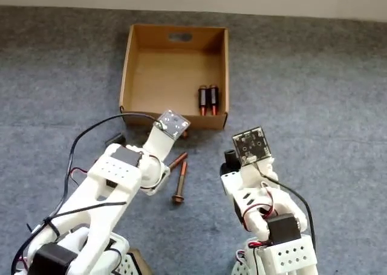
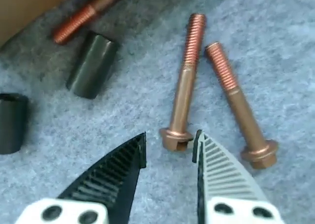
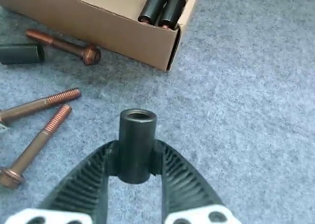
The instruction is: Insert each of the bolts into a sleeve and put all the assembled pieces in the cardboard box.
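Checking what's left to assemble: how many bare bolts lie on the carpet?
3: two bolts side by side before the left claw, third bolt beside the cardboard box; an arm may hide more.

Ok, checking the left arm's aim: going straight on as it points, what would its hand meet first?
Likely the head of the bolt lying just ahead between the left hand's open fingertips, though depth is unclear.

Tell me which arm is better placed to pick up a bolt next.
Left. The left tool is open, with the head of a loose bolt between its tips. The right tool is shut on a sleeve, so it cannot grasp a bolt.
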Tool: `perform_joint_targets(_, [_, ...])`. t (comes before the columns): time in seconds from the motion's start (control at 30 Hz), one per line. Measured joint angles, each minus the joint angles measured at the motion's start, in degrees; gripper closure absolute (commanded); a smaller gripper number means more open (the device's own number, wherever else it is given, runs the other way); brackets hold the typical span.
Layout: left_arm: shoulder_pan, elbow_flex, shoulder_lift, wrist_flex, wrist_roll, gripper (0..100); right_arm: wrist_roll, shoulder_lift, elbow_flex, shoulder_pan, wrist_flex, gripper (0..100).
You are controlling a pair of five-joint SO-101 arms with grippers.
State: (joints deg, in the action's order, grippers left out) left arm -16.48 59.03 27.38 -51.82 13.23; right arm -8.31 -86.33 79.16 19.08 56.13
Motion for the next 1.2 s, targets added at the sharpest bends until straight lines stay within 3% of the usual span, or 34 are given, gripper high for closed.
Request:
perform_joint_targets(0.6, [-0.8, 0.0, -0.6, 4.0, 0.0, 83, 0.0, 0.0, 0.0, 0.0, 0.0, 99.2])
perform_joint_targets(0.93, [-1.0, -3.4, -12.8, 8.3, 0.1, 83, 0.0, 0.0, 0.0, 0.0, 0.0, 99.2])
perform_joint_targets(1.0, [-1.0, -3.6, -13.1, 8.0, 0.1, 85, 0.0, 0.0, 0.0, 0.0, 0.0, 99.2])
perform_joint_targets(1.13, [-1.3, -4.2, -13.4, 6.3, 0.1, 100, 0.0, 0.0, 0.0, 0.0, 0.0, 99.2])
perform_joint_targets(1.2, [-1.4, -4.2, -13.4, 5.3, 0.1, 98, 0.0, 0.0, 0.0, 0.0, 0.0, 99.2])
